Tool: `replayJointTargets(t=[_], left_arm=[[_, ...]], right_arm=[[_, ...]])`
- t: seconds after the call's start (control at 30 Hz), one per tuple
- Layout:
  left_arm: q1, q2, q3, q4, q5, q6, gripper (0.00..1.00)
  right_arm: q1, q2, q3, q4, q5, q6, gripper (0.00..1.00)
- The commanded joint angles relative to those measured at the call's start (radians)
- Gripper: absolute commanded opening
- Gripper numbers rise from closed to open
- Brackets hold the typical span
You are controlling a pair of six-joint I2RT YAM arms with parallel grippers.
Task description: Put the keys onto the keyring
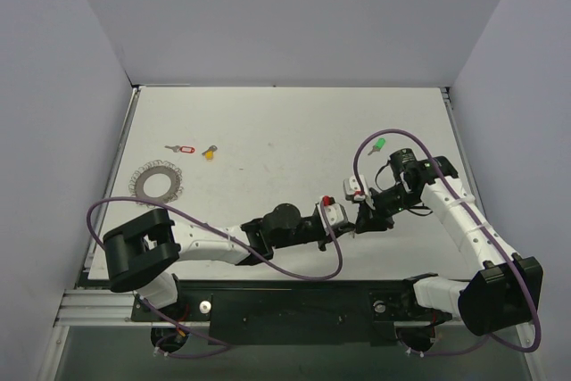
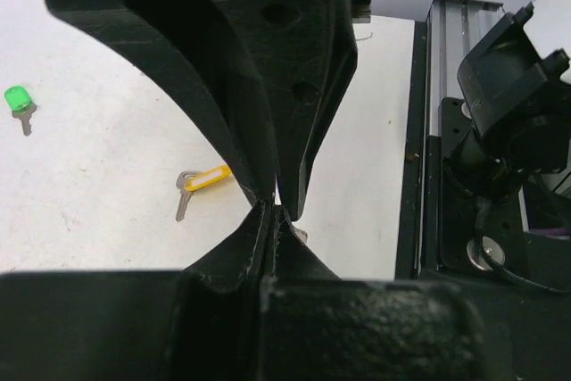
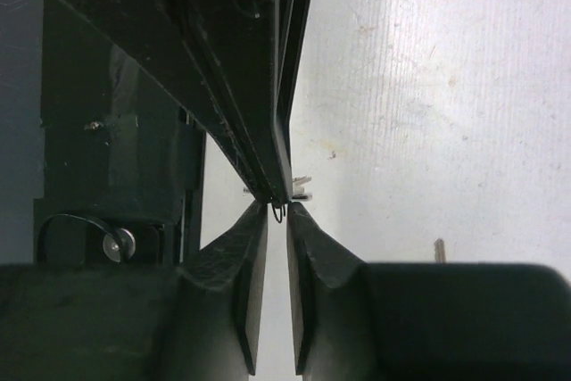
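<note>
The left gripper (image 2: 272, 218) held its jaws pressed together, and it met the right gripper (image 3: 277, 218) tip to tip. The right gripper's jaws stood a narrow crack apart, with pale table showing through. A silvery sliver (image 3: 301, 188) poked out beside the left gripper's tips, and a thin dark loop (image 3: 279, 212) sat at the mouth of the right one. Both were too small to name, and whether either was clamped could not be told. Only the left wrist view showed a yellow-tagged key (image 2: 202, 179), lying flat on the table (image 1: 294, 122) just beyond the meeting fingers; the pale insert in its tag was too small to read. In the top view that spot lay under the arms. The same wrist view caught the green-headed key (image 2: 17, 100) farther off, and the top view placed it on the right half of the table, near the right arm's wrist. Only the top view showed the keyring (image 1: 159, 181). It lay flat near the table's left edge, well apart from both grippers. A red-tagged key (image 1: 181, 148) and a yellow-headed key (image 1: 210, 153) lay near it on its far side, apart from each other and from the ring. Any writing on the red tag was too small to read. A purple cable (image 1: 268, 247) looped over the left arm in the top view.
</note>
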Motion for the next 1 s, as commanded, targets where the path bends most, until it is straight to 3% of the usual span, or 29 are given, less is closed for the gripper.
replayJointTargets(t=[0.0,0.13,0.3,0.4,0.57,0.77,0.97], left_arm=[[0.006,-0.027,-0.053,0.175,-0.078,-0.134,0.00],[0.019,-0.062,-0.187,0.384,-0.120,-0.268,0.00],[0.019,-0.036,-0.313,0.744,-0.154,-0.322,0.00],[0.033,-0.022,-0.347,0.853,-0.138,-0.317,0.00],[0.039,-0.052,-0.348,0.861,-0.108,-0.305,0.00],[0.039,-0.098,-0.344,0.815,-0.083,-0.276,0.00],[0.038,-0.108,-0.339,0.804,-0.074,-0.268,0.00]], right_arm=[[-0.028,-0.034,-0.002,-0.041,-0.097,-0.071,0.24],[-0.088,-0.065,-0.013,-0.056,-0.193,-0.097,0.37],[-0.120,-0.092,-0.013,-0.069,-0.270,-0.132,0.38],[-0.103,-0.079,0.003,-0.090,-0.319,-0.159,0.38],[-0.033,0.010,0.107,-0.186,-0.290,-0.232,0.28],[-0.007,0.147,0.217,-0.536,-0.331,-0.605,0.17],[0.015,0.202,0.227,-0.535,-0.335,-0.619,0.15]])
